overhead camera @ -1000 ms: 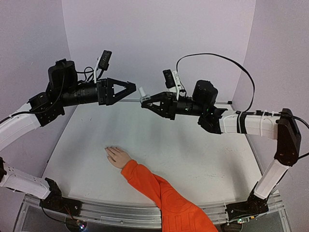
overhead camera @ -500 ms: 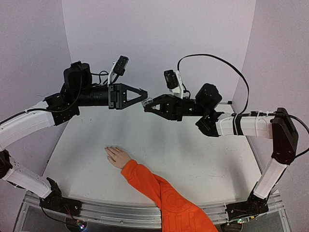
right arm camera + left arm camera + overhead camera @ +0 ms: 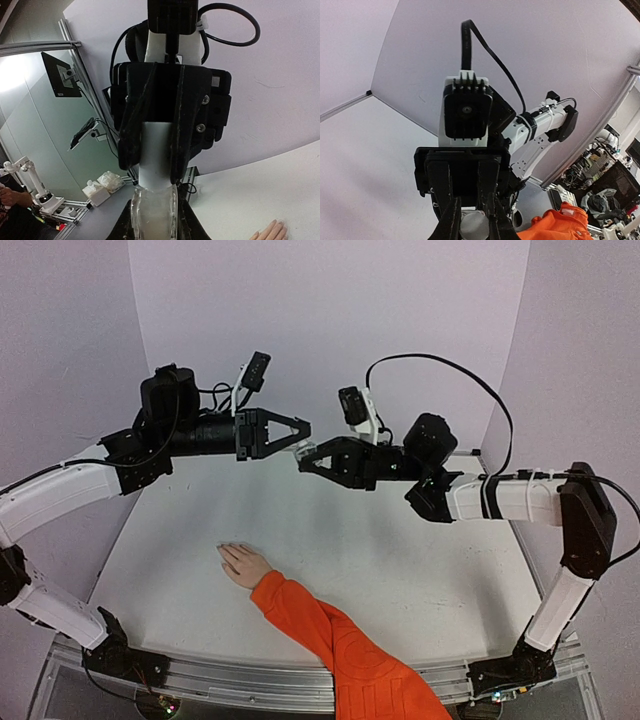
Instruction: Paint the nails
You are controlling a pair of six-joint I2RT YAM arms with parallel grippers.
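Observation:
A small pale hand (image 3: pixel 243 562) with an orange sleeve (image 3: pixel 335 640) lies palm down on the white table; its nails (image 3: pixel 224 551) at the fingertips are barely visible. High above the table's far side, my right gripper (image 3: pixel 303 459) is shut on a small clear bottle (image 3: pixel 154 217). My left gripper (image 3: pixel 304 431) meets it head-on and is shut on the bottle's white cap (image 3: pixel 157 150). In the left wrist view the cap's round end (image 3: pixel 472 226) sits between my fingers. The right wrist view shows the hand's fingertips (image 3: pixel 272 231) at the bottom right.
The white table (image 3: pixel 400 550) is walled by pale panels at the back and sides. Both arms reach in from the near corners and meet above the far middle. A black cable (image 3: pixel 470 370) loops over the right arm.
My left gripper moved right toward the bottle and shut on its cap. The right gripper kept its hold and shifted slightly. The hand has not moved.

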